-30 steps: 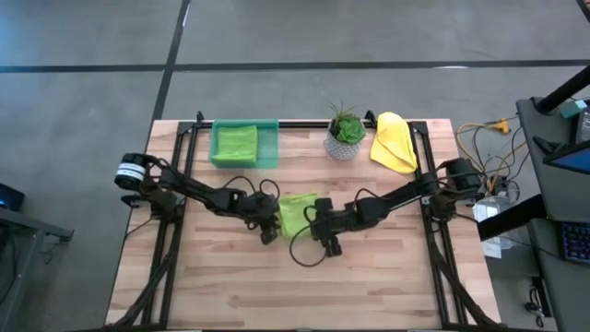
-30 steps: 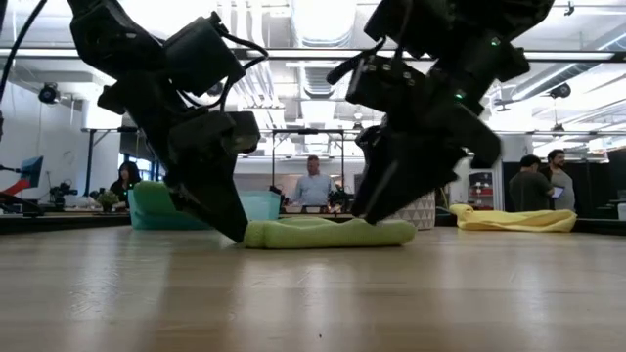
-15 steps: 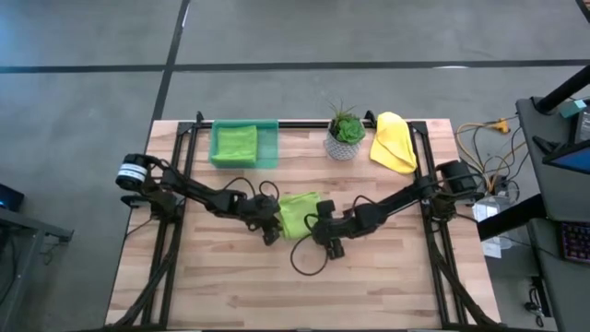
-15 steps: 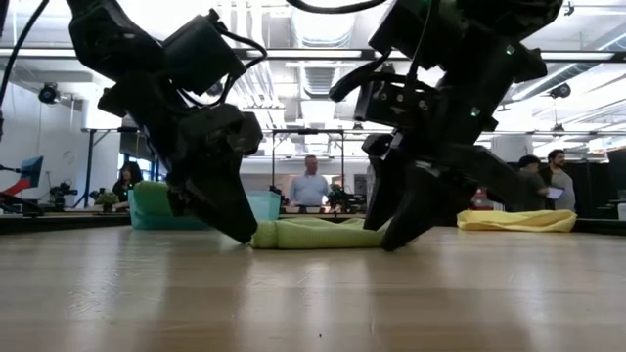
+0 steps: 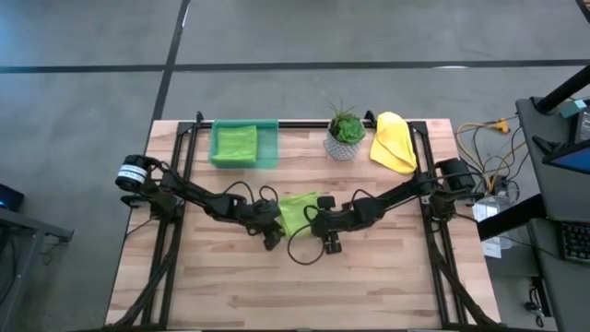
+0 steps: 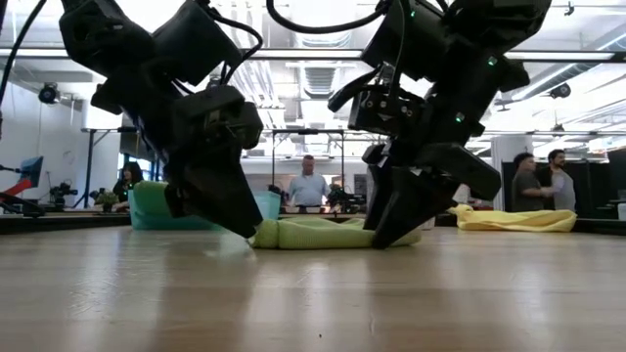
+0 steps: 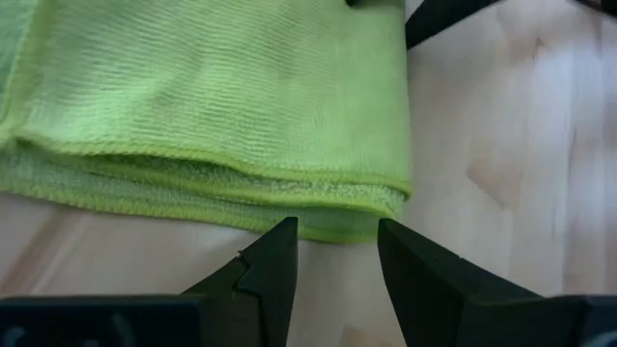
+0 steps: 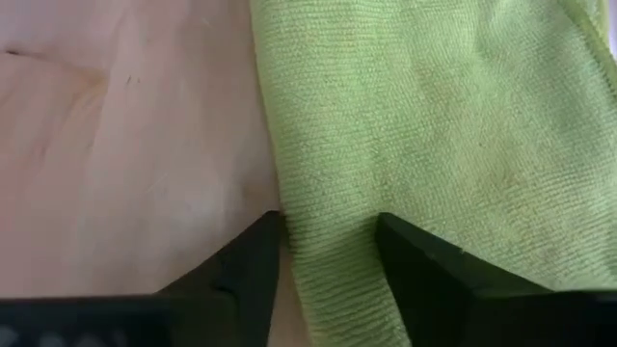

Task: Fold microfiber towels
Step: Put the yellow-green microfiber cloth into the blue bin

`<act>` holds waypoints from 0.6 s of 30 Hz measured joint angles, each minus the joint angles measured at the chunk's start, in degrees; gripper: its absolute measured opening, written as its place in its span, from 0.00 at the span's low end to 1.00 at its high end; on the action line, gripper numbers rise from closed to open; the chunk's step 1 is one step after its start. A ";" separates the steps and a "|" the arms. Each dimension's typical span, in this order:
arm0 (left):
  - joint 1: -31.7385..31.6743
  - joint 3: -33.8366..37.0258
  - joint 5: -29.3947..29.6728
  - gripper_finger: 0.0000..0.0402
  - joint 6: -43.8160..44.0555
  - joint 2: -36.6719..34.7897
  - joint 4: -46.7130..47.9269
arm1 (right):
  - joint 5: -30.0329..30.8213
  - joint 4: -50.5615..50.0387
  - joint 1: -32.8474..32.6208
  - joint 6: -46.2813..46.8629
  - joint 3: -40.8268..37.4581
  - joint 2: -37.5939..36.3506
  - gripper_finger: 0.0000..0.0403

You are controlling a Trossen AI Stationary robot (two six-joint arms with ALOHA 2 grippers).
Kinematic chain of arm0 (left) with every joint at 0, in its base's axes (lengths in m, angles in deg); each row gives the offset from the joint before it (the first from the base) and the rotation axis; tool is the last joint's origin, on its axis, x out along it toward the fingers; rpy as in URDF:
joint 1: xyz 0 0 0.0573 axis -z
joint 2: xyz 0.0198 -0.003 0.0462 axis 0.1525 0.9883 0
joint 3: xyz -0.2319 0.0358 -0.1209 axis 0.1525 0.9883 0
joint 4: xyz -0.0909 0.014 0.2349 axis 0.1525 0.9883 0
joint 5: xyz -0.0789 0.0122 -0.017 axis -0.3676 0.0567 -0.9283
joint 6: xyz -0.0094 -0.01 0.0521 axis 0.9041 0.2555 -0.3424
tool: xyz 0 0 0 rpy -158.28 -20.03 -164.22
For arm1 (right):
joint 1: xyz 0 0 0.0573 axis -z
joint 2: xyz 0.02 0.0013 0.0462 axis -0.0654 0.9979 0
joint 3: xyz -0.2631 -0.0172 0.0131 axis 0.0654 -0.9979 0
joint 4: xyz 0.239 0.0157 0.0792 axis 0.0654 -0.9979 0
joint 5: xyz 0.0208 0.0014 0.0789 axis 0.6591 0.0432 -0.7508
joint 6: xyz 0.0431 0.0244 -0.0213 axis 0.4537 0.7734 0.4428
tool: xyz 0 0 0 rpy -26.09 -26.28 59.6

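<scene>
A lime green towel (image 5: 297,212), folded into several layers, lies flat on the wooden table's middle. My left gripper (image 5: 270,236) is open at the towel's near left corner. In the left wrist view (image 7: 333,231) its tips stand side by side at the layered edge (image 7: 328,220). My right gripper (image 5: 321,231) is open at the towel's near right side. In the right wrist view (image 8: 328,231) it straddles a strip of the cloth's edge. A second lime green towel (image 5: 235,143) lies in the tray, and a yellow towel (image 5: 394,141) lies at the far right. No teal towel shows. My left gripper points slanting down at the towel's layered edge (image 7: 337,214) near its corner, with the edge just at its open fingertips. I cannot tell whether they touch it. My right gripper comes from above, one finger (image 8: 424,265) over the cloth and the other (image 8: 246,260) over bare wood beside the edge. I cannot tell whether it touches.
A see-through green tray (image 5: 269,148) stands at the far left. A small potted plant (image 5: 346,134) stands at the far middle beside the yellow towel. People show in the room beyond the table (image 6: 311,186). Bare wood lies along the near half (image 5: 295,286).
My right gripper has turned at the towel's right end and its fingers now stand spread over the cloth's edge. My left gripper has shifted slightly at the towel's left end. The towel stays folded on the table.
</scene>
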 joint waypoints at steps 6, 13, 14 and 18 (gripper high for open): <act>0.29 -0.05 0.36 0.33 4.20 0.00 -0.12 | 0.35 -0.19 -0.02 2.25 -0.12 -0.08 0.21; 2.57 -0.04 0.33 0.33 8.24 -0.04 -0.14 | 2.56 -4.05 -0.25 4.93 -0.64 -3.51 0.04; 2.98 -0.04 0.29 0.33 8.70 -0.04 -0.15 | 2.84 -5.26 -0.28 5.07 -0.44 -4.25 0.04; 4.80 -0.15 0.10 0.33 11.41 -0.16 -0.18 | 1.90 -12.96 -0.34 5.05 3.00 -7.14 0.03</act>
